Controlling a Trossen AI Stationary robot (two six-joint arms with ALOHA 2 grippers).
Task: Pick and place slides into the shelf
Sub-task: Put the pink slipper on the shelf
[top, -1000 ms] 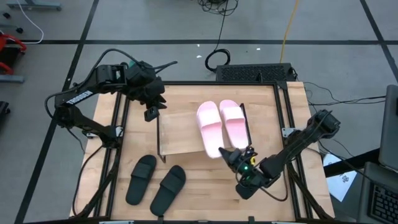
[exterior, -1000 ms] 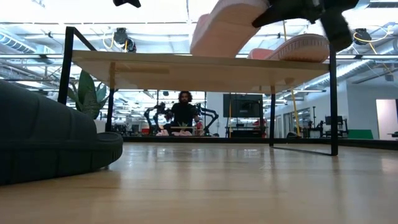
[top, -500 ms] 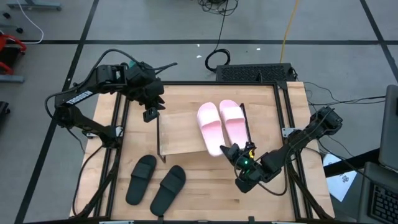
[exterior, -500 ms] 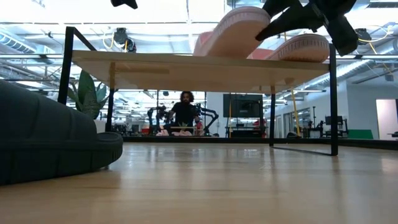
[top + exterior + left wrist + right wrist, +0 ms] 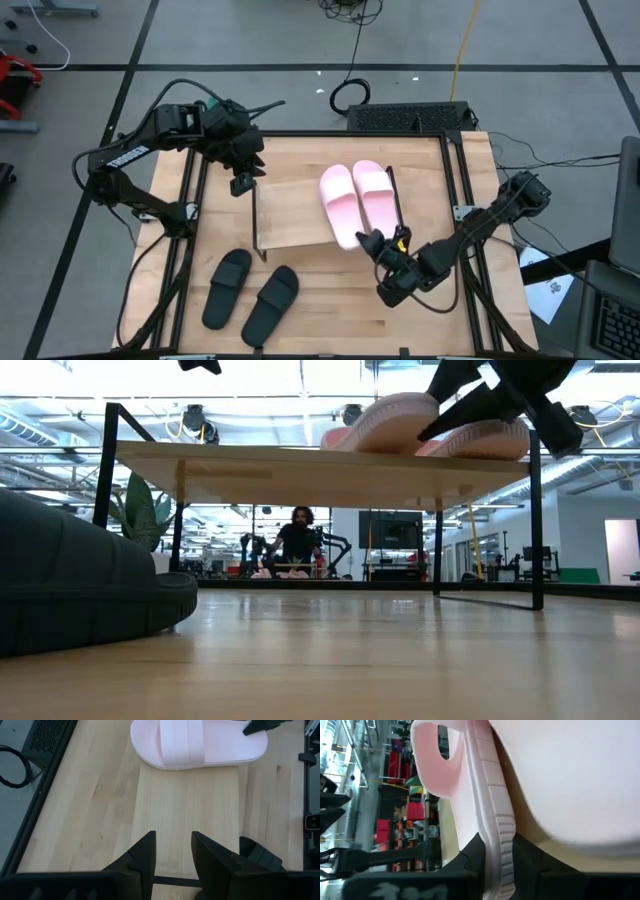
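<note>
Two pale pink slides lie side by side on the right half of the shelf's light top board [image 5: 290, 215]. My right gripper [image 5: 378, 243] is shut on the left pink slide [image 5: 340, 205] at its near end. The right pink slide [image 5: 375, 195] lies flat beside it. The two black slides [image 5: 227, 288] [image 5: 270, 303] lie sole-down on the tabletop near the front edge, left of centre. My left gripper [image 5: 243, 182] hovers open and empty above the shelf's left end. In the left wrist view its fingers [image 5: 172, 855] stand over the board. My right gripper pinches the heel end of the left pink slide's sole [image 5: 502, 835] between its two fingers. The fingers come from the table's near side, slanting down, along the slide. The slide [image 5: 385, 422] is tilted, heel end raised and far end low at the shelf board.
The shelf's black end frames [image 5: 258, 215] [image 5: 397, 205] stand at the two ends of the board. The left half of the board is bare. A black box [image 5: 410, 117] sits beyond the table's far edge. A person [image 5: 297, 545] sits far behind the table.
My right gripper has carried the left pink slide a little toward the table's far edge and down. The slide, steeply tilted and above the board before, now lies much flatter next to the other pink slide, with its far end down at the shelf.
</note>
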